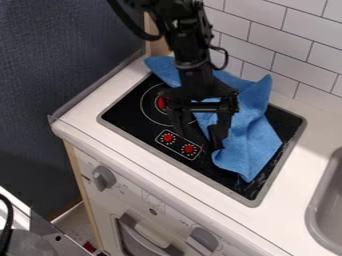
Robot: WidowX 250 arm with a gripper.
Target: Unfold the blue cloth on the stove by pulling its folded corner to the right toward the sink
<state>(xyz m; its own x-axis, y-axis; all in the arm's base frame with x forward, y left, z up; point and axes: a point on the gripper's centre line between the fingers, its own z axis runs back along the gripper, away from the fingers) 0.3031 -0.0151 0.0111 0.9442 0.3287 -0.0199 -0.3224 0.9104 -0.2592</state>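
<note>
One blue cloth [247, 137] lies rumpled over the back and right part of the black stove [123, 112], one end folded up into a peak near the tiled wall [284, 47] and another hanging down toward the stove's front edge. The gripper [202, 140] points down over the middle of the stove, its two fingers spread well apart, with some of the cloth seen between and behind them. The right-hand finger in the view overlaps the cloth; whether it touches it I cannot tell, but the fingers are not closed on anything. Left of the gripper is a red-centred burner ring [161, 103], and near the front edge are two red circles [189, 149]. The white counter [80, 120] surrounds the stove, and a grey sink [322, 210] sits to the right.
</note>
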